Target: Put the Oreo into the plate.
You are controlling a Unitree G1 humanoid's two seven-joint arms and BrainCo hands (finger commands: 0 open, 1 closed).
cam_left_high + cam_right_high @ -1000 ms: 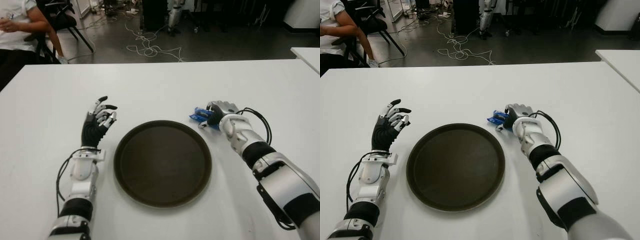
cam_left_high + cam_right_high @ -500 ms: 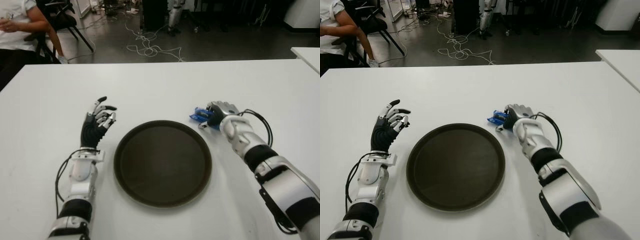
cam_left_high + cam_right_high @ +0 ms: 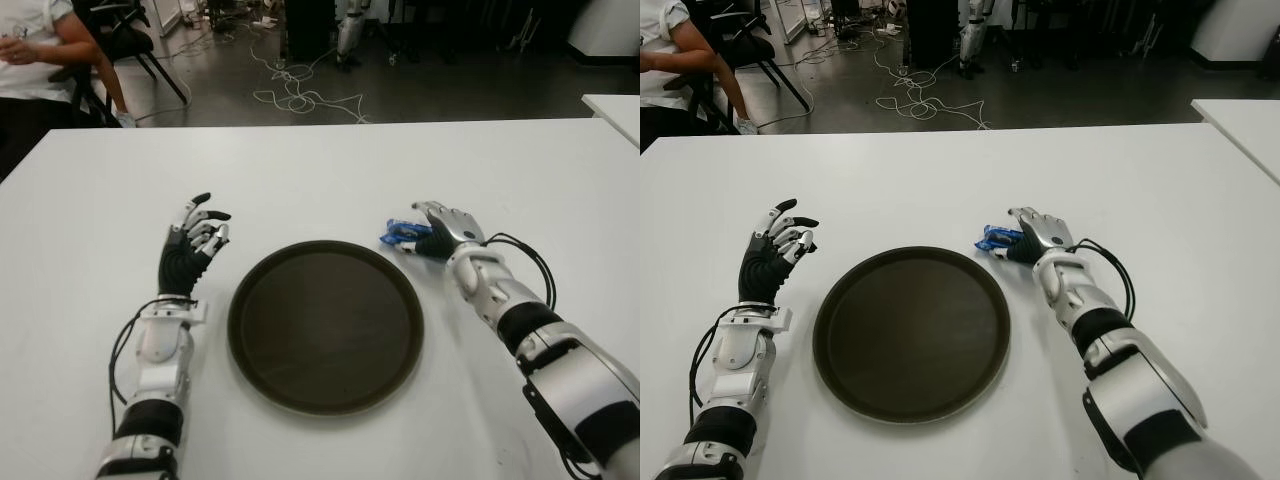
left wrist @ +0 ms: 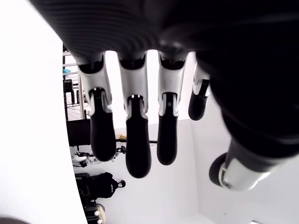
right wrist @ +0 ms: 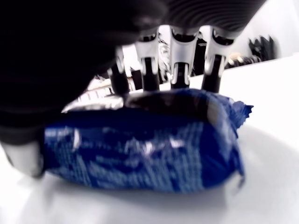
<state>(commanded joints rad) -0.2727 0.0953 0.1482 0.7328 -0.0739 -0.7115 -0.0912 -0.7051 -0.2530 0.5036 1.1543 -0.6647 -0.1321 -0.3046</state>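
Oreo pack point(image 5: 140, 144) lies on the table point(image 3: 320, 170) just beyond the plate point(image 3: 325, 325), under the right hand point(image 3: 445, 228), whose fingers drape over it without clamping. Light, crinkly and probably slippery, it wants a gentle pinch across its middle. Left hand point(image 3: 192, 245) shows beside the plate, fingers loosely spread, empty.

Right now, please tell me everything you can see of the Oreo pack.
The Oreo pack is a small blue wrapper of shiny, crinkled film with white print and a crimped end. It lies flat on the white table, just past the far right rim of the dark round plate, not in it. The right hand is over it, fingers reaching across its top. A firm grasp cannot be told.
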